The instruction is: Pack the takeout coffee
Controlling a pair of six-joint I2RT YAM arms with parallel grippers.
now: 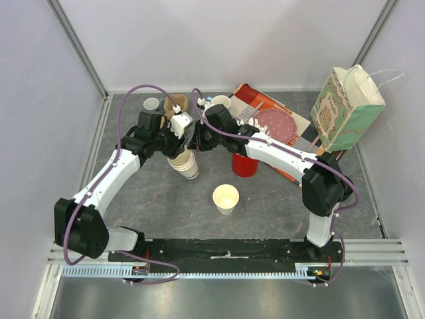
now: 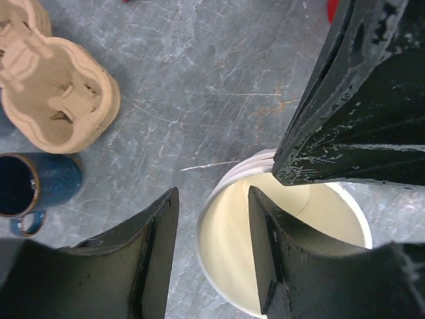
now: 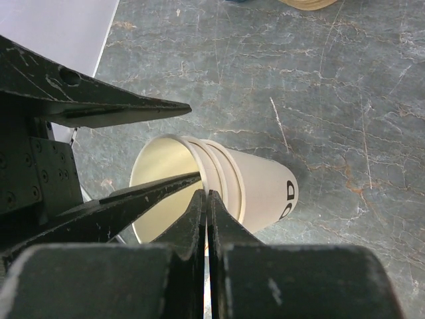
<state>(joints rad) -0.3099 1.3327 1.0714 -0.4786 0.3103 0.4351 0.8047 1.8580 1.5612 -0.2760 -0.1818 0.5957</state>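
Note:
A stack of nested cream-white paper cups (image 1: 185, 164) with dark lettering and no lid stands mid-table. It also shows in the left wrist view (image 2: 226, 239) and the right wrist view (image 3: 265, 186). My left gripper (image 1: 179, 138) (image 2: 214, 199) is open and straddles the stack's rim, one finger inside and one outside. My right gripper (image 1: 198, 137) (image 3: 206, 194) is shut, pinching the rim of the same stack from the other side. A single lidless paper cup (image 1: 226, 198) stands nearer the front. No black lids are in view.
A cardboard cup carrier (image 1: 176, 106) (image 2: 56, 93) lies at the back, with a white cup (image 1: 152, 104) beside it. A dark blue mug (image 2: 26, 186), a red cup (image 1: 244, 165), a patterned paper bag (image 1: 348, 106) and a red box (image 1: 265, 109) stand around.

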